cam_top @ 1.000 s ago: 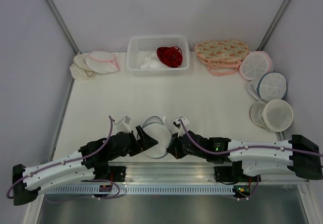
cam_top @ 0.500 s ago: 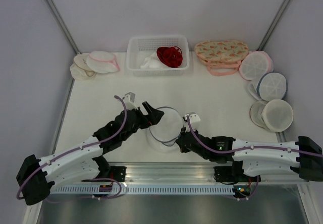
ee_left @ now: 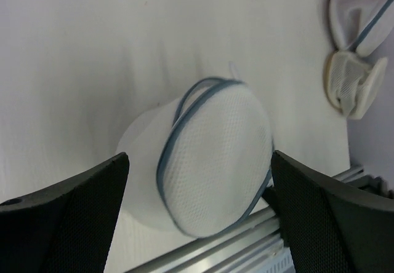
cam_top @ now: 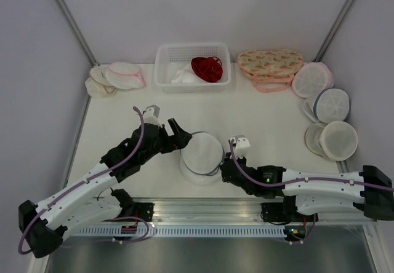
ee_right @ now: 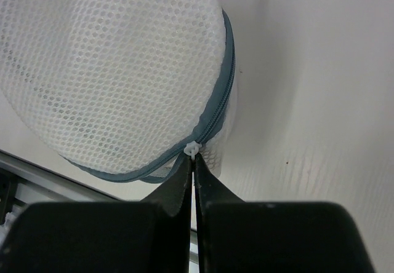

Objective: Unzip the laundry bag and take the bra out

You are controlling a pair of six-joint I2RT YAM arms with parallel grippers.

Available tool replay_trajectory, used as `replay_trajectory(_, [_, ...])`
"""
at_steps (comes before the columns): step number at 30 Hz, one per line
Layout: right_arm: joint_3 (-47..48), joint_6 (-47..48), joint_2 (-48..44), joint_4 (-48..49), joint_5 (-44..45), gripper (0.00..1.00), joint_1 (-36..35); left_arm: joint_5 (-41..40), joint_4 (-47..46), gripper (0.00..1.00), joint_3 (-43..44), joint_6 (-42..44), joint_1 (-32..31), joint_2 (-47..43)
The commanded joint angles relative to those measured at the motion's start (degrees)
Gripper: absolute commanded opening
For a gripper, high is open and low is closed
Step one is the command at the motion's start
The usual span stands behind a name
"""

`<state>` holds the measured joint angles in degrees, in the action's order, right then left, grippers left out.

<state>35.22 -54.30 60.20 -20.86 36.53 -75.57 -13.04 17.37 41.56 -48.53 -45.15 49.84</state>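
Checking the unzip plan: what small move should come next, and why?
Probably close the left pincer on the laundry bag to brace it. It stands open with the bag framed between its fingers, ungripped, while the right pincer is shut on the white zipper pull. Pulling now would likely just drag the loose bag.

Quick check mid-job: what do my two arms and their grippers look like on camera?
The left arm and right arm have white link shells with black joints, and a lilac cable runs along each. The left gripper and right gripper are matte black and taper to thin tips. A green light glows on the right arm.
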Motion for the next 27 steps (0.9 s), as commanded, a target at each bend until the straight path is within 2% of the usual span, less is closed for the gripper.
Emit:
replay_trajectory(1, [2.66,-1.68,0.61,-1.55,3.46,0.0,0.33,3.28,17.04,1.0,-1.65,-0.51,-0.73,-3.87])
replay_trajectory(4, [2.66,-1.6,1.14,-0.68,2.76,0.0,0.6,7.84,22.95,1.0,-4.46,-3.92,-1.43,-9.31])
replay_trajectory(7, [3.01,-0.81,2.54,0.55,1.61,0.0,0.6,13.72,24.73,1.0,-6.93,-9.44,-3.18,-15.64])
replay_trajectory(11, [3.19,0.42,4.39,3.45,-1.46,0.0,0.6,15.5,18.6,1.0,-11.93,-18.51,-7.84,-21.19])
replay_trajectory(13, [3.19,1.74,5.36,6.18,-4.26,0.0,0.6,13.58,13.08,0.99,-13.52,-21.94,-11.53,-20.41])
replay_trajectory(16, [3.36,3.14,6.06,8.73,-8.04,0.0,0.6,8.84,3.86,1.0,-15.1,-25.03,-18.03,-15.58])
replay_trajectory(18, [2.49,3.76,5.54,11.96,-10.59,0.0,0.69,5.85,1.19,1.0,-14.84,-26.17,-21.81,-10.24])
replay_trajectory(22, [1.17,4.82,3.78,15.41,-16.75,0.0,0.6,3.12,-1.98,1.0,-14.4,-27.22,-22.88,-5.29])
replay_trajectory(27, [-1.73,6.31,0.18,19.28,-25.98,0.01,0.6,-3.38,-2.25,1.0,-16.42,-29.59,-22.97,-8.97])
